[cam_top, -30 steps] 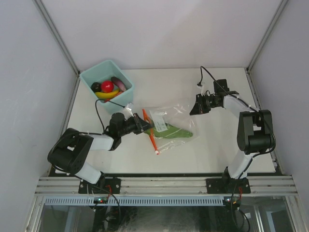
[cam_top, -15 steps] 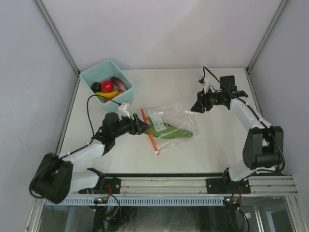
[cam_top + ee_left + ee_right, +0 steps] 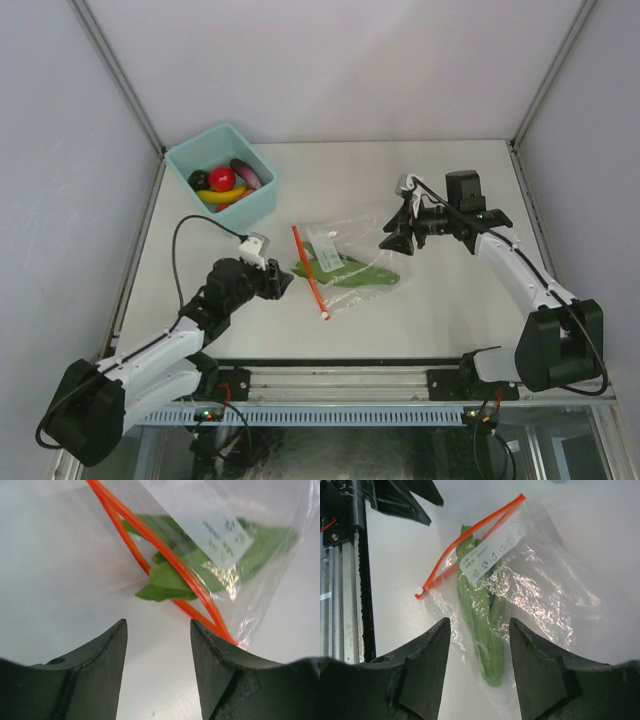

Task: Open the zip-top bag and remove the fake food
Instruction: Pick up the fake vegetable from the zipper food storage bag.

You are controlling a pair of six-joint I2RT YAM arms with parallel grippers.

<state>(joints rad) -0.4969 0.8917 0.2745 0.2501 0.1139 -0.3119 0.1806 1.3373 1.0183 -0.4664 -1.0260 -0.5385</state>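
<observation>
The zip-top bag (image 3: 357, 248) lies mid-bench (image 3: 450, 300), its orange zip strip (image 3: 309, 272) running near-to-far just beside my left tool (image 3: 280, 282) (fingers apart, empty). My right tool (image 3: 391, 239), likewise spread, hovers at the bag's opposite side, with green fake food (image 3: 352, 272) inside.
</observation>
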